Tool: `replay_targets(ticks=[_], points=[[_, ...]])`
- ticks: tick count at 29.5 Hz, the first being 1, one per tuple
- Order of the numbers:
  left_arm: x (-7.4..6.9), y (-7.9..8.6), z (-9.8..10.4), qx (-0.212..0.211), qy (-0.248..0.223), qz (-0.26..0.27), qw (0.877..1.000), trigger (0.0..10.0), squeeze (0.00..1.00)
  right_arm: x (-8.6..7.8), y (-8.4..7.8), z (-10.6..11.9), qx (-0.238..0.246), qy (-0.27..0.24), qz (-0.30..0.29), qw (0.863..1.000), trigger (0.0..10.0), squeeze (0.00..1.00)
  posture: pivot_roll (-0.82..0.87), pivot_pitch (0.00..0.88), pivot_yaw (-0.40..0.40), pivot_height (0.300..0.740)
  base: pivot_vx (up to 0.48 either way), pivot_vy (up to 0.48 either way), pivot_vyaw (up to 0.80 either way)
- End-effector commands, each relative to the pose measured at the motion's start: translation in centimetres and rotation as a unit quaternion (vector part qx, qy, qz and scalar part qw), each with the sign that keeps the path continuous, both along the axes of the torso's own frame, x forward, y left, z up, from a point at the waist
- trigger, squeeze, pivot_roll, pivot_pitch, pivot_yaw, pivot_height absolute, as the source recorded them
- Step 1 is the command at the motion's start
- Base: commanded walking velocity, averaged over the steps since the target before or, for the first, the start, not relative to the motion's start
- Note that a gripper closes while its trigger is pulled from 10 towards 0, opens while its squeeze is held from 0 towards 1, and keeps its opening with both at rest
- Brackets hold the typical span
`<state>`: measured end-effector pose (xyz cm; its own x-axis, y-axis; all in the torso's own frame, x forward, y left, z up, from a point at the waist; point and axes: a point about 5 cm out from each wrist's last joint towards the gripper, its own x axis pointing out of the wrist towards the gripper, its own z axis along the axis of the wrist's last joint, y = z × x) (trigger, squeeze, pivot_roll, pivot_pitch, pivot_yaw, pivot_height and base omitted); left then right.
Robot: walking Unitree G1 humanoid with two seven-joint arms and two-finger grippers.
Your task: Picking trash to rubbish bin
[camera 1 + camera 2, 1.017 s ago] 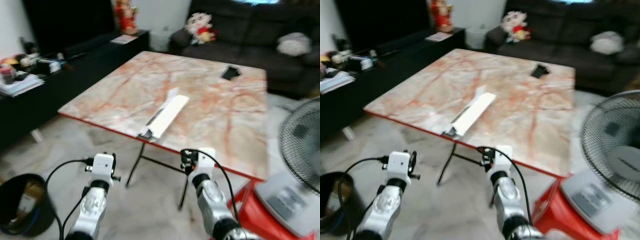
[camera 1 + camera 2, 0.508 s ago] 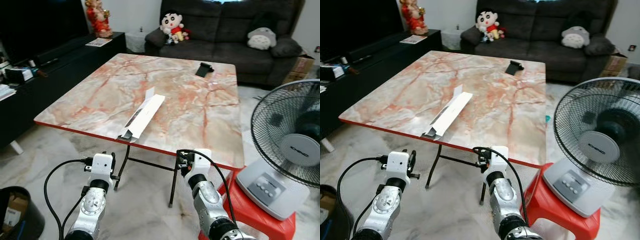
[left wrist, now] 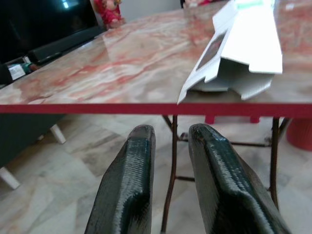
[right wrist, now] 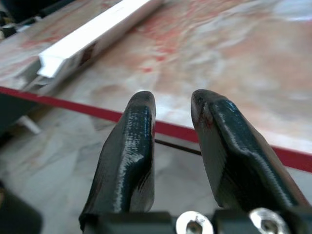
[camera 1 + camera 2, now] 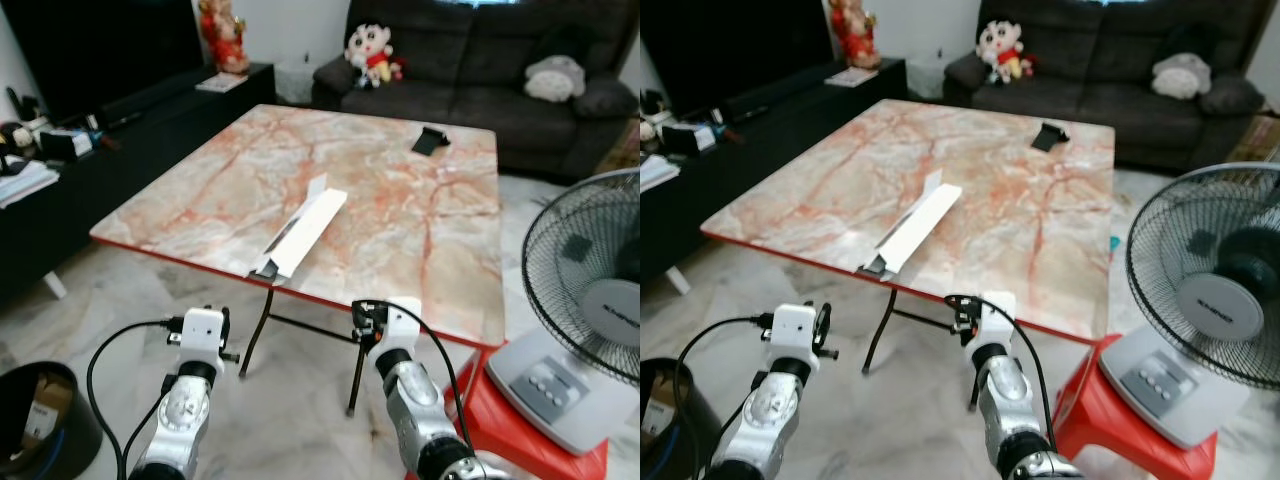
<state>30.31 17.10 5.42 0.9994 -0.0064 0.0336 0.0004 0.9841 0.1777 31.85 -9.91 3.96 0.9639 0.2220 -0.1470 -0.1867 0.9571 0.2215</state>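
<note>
Table [image 5: 400, 215]: square top of orange-veined marble with a red edge, on thin dark folding legs, standing on a pale marble floor [image 5: 300, 400].
Trash: 1 long white carton [image 5: 300, 232], opened at both ends, lies flat on the table near the front edge; its near end sits just at that edge, its length running away toward the table's middle.
Rubbish bin [image 5: 40, 420]: round and black, on the floor at the robot's far left, well apart from the table, with some scraps inside.
Left gripper [image 3: 168, 146]: held low in front of the table edge, below the carton's open end; 2 black fingers [image 3: 131, 185] parted by a narrow gap, holding nothing.
Right gripper [image 4: 173, 114]: held just before the red table edge, aimed over the tabletop; fingers slightly apart, empty.
Other things: a small dark object [image 5: 430, 140] near the table's far corner; a standing fan [image 5: 590, 290] on a red stool [image 5: 530, 420] to the right; a dark sofa [image 5: 480, 60] with soft toys behind.
</note>
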Motion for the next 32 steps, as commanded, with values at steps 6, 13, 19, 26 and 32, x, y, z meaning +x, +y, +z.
replay_targets(ticks=[6, 13, 19, 26, 32], points=[[0.0, 0.7, 0.0, -0.003, 0.004, 0.011, 1.0, 10.0, 0.0, 0.1, 0.7, 0.3, 0.006, -0.005, 0.004, 1.0, 10.0, 0.0, 0.04, 0.0, -0.002, 0.74, 0.0, 0.48, 0.0], [0.0, 0.7, 0.0, -0.005, 0.005, 0.011, 1.0, 10.0, 0.0, 0.2, 0.6, 0.4, 0.008, -0.005, 0.0, 1.0, 10.0, 0.0, 0.04, 0.0, -0.004, 0.74, 0.0, 0.48, -0.46], [0.0, 0.8, 0.1, -0.001, 0.004, 0.011, 1.0, 10.0, 0.0, 0.2, 0.7, 0.3, 0.005, -0.004, 0.001, 1.0, 10.0, 0.0, 0.04, 0.0, -0.003, 0.74, 0.0, 0.447, 0.0], [0.3, 0.6, 0.3, 0.023, 0.006, 0.001, 1.0, 10.0, 0.0, 0.2, 0.8, 0.3, 0.005, -0.004, 0.003, 1.0, 10.0, 0.0, 0.04, 0.0, -0.004, 0.74, 0.0, 0.04, 0.0], [0.5, -0.8, 0.7, 0.051, -0.003, -0.051, 0.997, 10.0, 0.0, 0.2, 0.8, 0.4, 0.007, -0.002, 0.003, 1.0, 10.0, 0.0, 0.05, 0.0, -0.004, 0.74, 0.0, 0.0, 0.0]])
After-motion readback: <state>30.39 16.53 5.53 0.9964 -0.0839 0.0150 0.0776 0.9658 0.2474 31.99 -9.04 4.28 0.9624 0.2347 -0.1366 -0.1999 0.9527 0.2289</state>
